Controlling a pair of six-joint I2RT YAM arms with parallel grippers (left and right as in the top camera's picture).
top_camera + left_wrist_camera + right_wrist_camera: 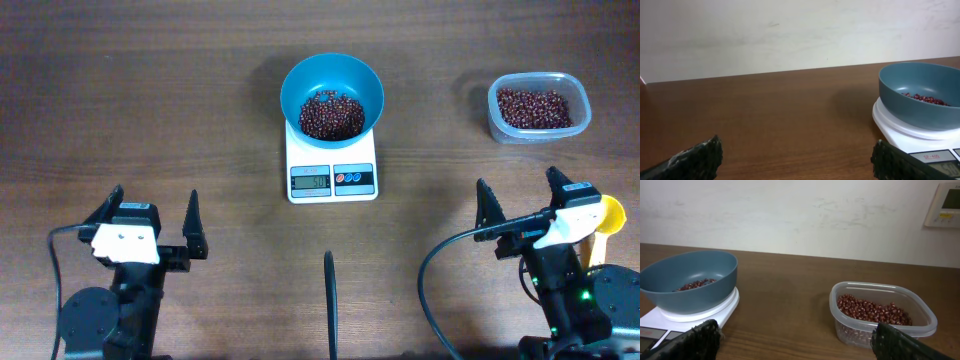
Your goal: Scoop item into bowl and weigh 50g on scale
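Note:
The teal-blue bowl (pixel 332 95) stands on the white scale (pixel 331 167) at the table's middle back, with a heap of red-brown beans (pixel 332 115) inside. The scale's display shows digits. The bowl (pixel 920 92) and scale (pixel 912 135) show at the right of the left wrist view, and the bowl (pixel 689 280) and scale (pixel 700 312) at the left of the right wrist view. My left gripper (pixel 156 215) (pixel 797 160) is open and empty at the front left. My right gripper (pixel 518 198) (pixel 795 340) is open and empty at the front right.
A clear plastic tub (pixel 538 106) (pixel 882 312) with more beans stands at the back right. A yellow scoop (pixel 604 222) lies beside the right arm. A thin dark cable (pixel 330 300) runs at the front middle.

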